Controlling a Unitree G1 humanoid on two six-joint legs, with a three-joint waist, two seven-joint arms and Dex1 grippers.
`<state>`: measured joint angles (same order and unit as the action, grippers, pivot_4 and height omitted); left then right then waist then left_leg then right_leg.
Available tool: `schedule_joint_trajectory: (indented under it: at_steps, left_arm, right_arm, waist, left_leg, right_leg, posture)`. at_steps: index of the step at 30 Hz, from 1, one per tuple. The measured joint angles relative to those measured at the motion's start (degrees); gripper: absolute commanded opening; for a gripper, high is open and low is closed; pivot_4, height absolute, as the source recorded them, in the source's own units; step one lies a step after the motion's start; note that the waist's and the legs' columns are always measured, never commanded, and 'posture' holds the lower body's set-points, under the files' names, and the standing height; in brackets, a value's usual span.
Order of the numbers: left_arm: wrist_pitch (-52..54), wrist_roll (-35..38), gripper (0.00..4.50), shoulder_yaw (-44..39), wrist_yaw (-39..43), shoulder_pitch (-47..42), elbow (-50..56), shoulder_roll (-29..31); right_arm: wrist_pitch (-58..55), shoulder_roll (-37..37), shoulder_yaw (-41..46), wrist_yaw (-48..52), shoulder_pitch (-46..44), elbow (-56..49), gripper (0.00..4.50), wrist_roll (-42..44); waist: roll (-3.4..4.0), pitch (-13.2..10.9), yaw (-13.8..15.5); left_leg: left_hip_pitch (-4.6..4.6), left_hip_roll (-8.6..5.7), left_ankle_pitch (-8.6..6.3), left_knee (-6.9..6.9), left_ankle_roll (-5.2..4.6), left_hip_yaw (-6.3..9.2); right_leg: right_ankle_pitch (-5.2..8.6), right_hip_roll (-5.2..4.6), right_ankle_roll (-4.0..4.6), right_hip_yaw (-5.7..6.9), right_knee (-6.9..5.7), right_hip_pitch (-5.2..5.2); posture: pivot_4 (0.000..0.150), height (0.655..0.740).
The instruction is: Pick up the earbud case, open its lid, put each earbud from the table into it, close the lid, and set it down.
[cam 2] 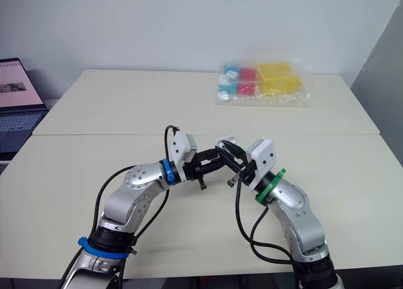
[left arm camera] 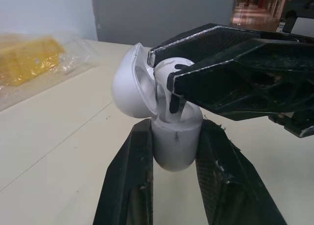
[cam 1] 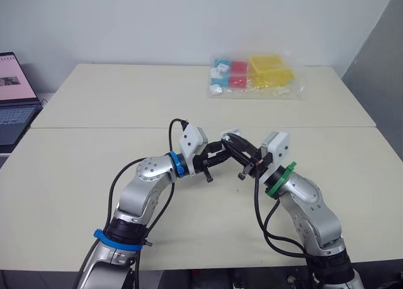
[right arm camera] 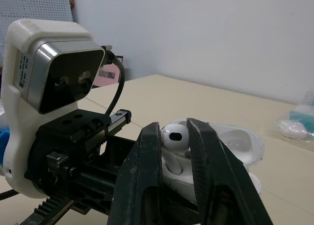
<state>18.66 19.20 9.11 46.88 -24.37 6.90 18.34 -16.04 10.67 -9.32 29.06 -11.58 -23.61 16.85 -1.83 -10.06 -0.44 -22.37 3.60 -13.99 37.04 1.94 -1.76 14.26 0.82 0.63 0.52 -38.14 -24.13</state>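
White earbud [right arm camera: 172, 136], pinched by right gripper [right arm camera: 174, 128], should slide straight into the open case [left arm camera: 176, 145] clamped by left gripper [left arm camera: 175, 128].

The pale cream table [cam 1: 75, 175] in front of me is two tops pushed together, with a straight seam [cam 1: 126, 127] running from my left to my right between the near and far halves. On the far half, toward my right and well back from the seam, lies a clear plastic bag [cam 1: 296, 87]. Bunched inside it are yellow pieces [cam 1: 269, 72], red pieces [cam 1: 238, 73] and blue pieces [cam 1: 220, 70]. A small white piece [cam 1: 216, 90] sits at its near left corner.
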Motion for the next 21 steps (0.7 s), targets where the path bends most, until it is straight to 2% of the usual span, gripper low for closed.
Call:
schedule_joint_trajectory:
  at_steps: [3, 13, 21]
  left_arm:
    - [0.02, 0.0, 0.81, 0.05, 0.0, 0.0, 0.0, -0.32]
    - [0.02, -0.04, 0.81, -0.73, -1.3, -0.01, -0.06, -0.42]
    - [-0.07, 0.03, 0.81, -0.88, -1.12, -0.01, -0.03, -0.5]
  right_arm:
    - [-0.83, -0.35, 0.18, -0.39, 0.48, -0.31, 0.38, 1.17]
    - [-2.19, 1.12, -1.3, -0.19, 1.23, -2.23, 3.86, 2.22]
    - [-4.53, 4.71, -0.03, -0.47, 1.23, -6.18, 3.91, 2.82]
  waist:
    - [0.0, 0.0, 0.0]
    - [0.0, 0.0, 0.01]
    - [0.0, 0.0, 0.04]
  left_leg:
    - [0.0, 0.0, 0.0, 0.0, 0.0, -0.01]
    - [0.0, 0.0, 0.0, 0.0, 0.0, 0.0]
    - [-0.02, 0.0, 0.0, 0.0, 0.0, 0.0]
  right_leg:
    - [0.0, 0.0, 0.0, -0.01, 0.01, 0.0]
    - [0.0, 0.0, 0.0, 0.0, 0.01, 0.0]
    - [0.0, 0.0, 0.0, 0.0, 0.03, 0.0]
  posture:
    - [0.15, 0.74]
    - [0.15, 0.74]
    - [0.15, 0.74]
